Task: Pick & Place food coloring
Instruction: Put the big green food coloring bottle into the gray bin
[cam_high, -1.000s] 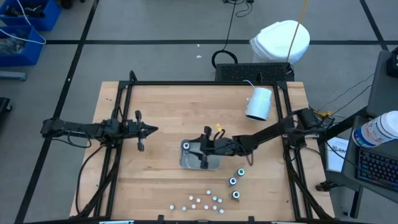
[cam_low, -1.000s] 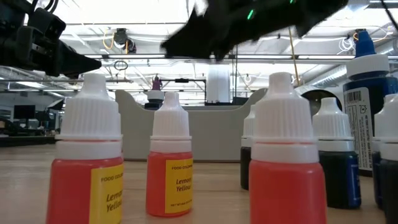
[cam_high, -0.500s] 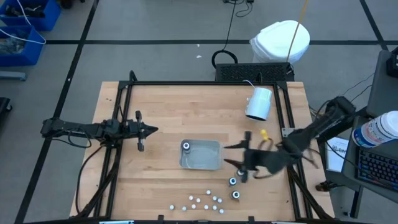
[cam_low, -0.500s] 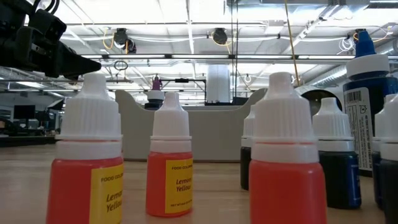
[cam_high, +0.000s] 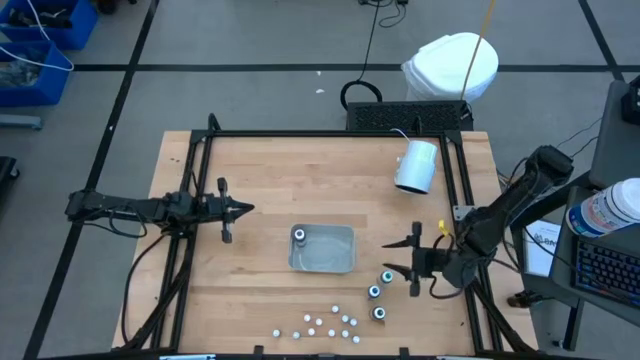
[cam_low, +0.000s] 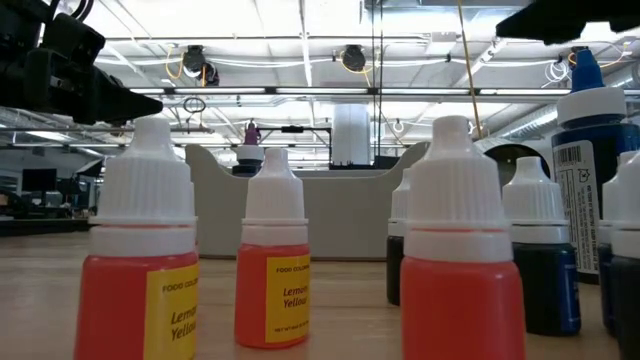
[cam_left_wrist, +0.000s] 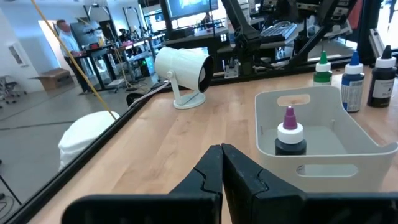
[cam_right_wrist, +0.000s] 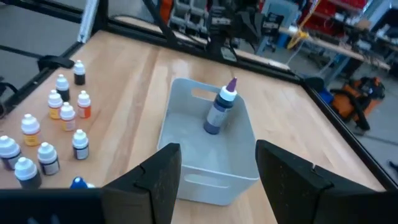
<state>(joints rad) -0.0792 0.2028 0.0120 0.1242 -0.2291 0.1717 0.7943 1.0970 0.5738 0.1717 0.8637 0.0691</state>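
The right gripper hangs with its fingers partly open and nothing between them, just beside three tall food coloring bottles that stand in a short row on the wooden table. One more bottle, the purple-tipped bottle, stands upright in a corner of the grey bin at the middle of the table, a little apart from that gripper. A cluster of small white-capped bottles sits near the table's front edge, below the bin.

The left gripper waits over the left side of the table, its fingers pressed together and empty.

From table height, two of the small bottles hold orange-red liquid and carry yellow labels reading "Lemon Yellow" under a line beginning "FOOD COLOR". A blue-capped bottle at the right shows a barcode; its other print is too small to read.

The left wrist view shows the colours of the three tall bottles' tips: green, blue and black, standing beyond the bin. It also shows a white cylinder on a stand, which from overhead looks like a plain white tube.
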